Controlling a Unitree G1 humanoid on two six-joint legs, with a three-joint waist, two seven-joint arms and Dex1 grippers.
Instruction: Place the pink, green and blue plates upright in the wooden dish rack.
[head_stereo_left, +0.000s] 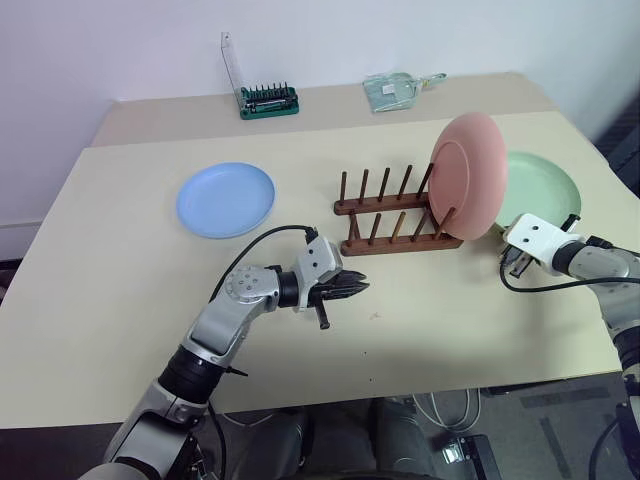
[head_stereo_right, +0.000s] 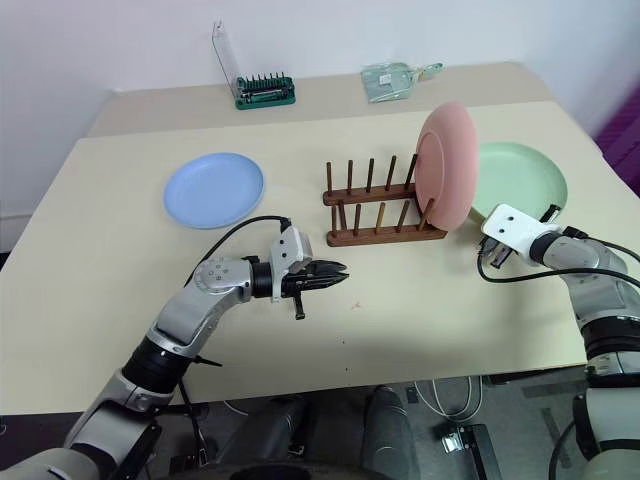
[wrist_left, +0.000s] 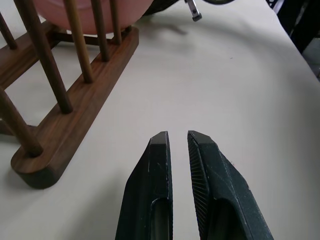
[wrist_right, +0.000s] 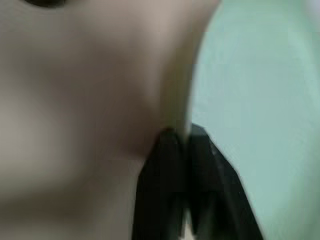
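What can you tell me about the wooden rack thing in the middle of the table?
The wooden dish rack is dark brown and looks like polished wood. It has two long rails lying side by side, each with a row of thin pegs sticking straight up, joined by thin crossbars. It sits flat near the middle of the table. The pink plate stands upright at its right end, held between the pegs. The other slots are empty.

We count three plates: one pink plate (head_stereo_left: 468, 175), one green plate (head_stereo_left: 545, 185) and one blue plate (head_stereo_left: 226, 199). There is one wooden dish rack (head_stereo_left: 392, 212) with two rails of five upright pegs each, ten pegs in all. At the far edge of the one table (head_stereo_left: 120, 300) we see one green bit holder (head_stereo_left: 268, 100) and one clear packet (head_stereo_left: 393, 90).
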